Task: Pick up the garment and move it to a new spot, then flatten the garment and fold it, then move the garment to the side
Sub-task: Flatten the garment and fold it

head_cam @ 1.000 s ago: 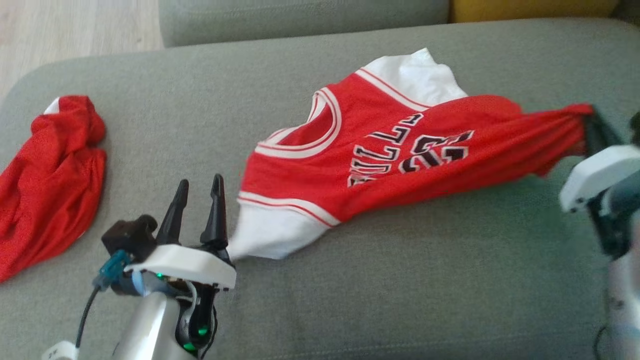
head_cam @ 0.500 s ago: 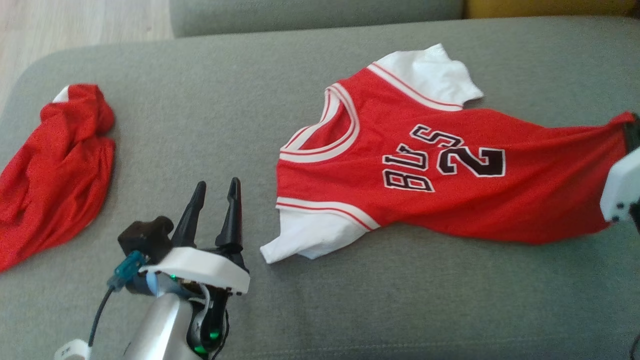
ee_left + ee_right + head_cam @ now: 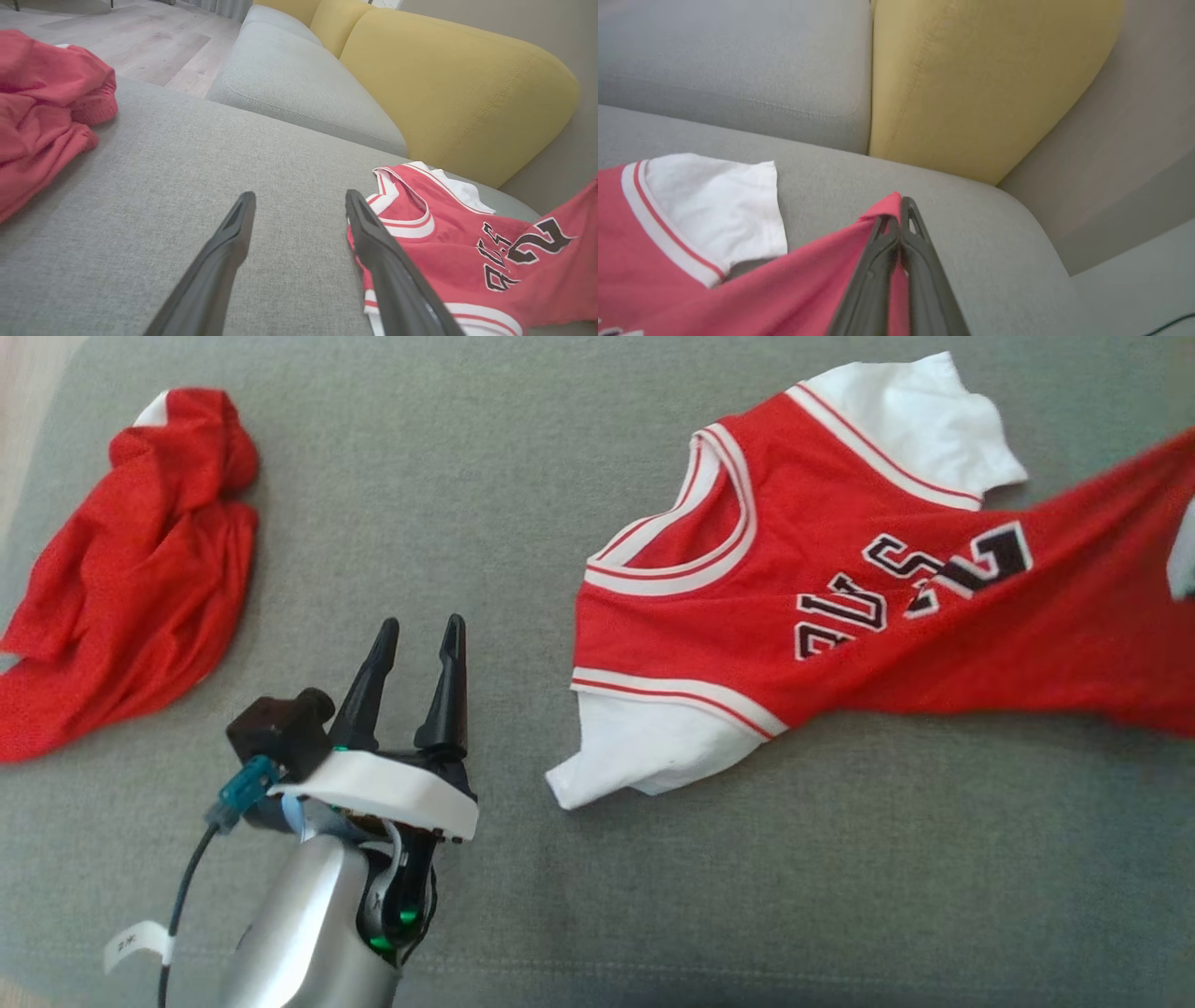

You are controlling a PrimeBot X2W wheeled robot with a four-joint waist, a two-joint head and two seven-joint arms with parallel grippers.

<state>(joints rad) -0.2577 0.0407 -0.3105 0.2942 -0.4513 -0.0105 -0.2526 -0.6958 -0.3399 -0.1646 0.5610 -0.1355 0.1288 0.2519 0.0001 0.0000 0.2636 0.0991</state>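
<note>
Head view: across the broad grey fabric sofa seat (image 3: 523, 476), the red-and-white mesh basketball jersey (image 3: 840, 616) lies stretched, long axis running right from the left gripper (image 3: 420, 630), whose fingers stand apart and empty near its white sleeve (image 3: 644, 747). The right gripper (image 3: 900, 219) pinches the jersey's hem (image 3: 873, 223).

Grey sofa seat (image 3: 163, 196), yellow back cushions (image 3: 448, 84), wooden floor (image 3: 154, 51).

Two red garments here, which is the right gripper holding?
The lettered jersey with white sleeves: the right gripper is shut on its red edge. The crumpled red garment lies apart, by the open left gripper.
</note>
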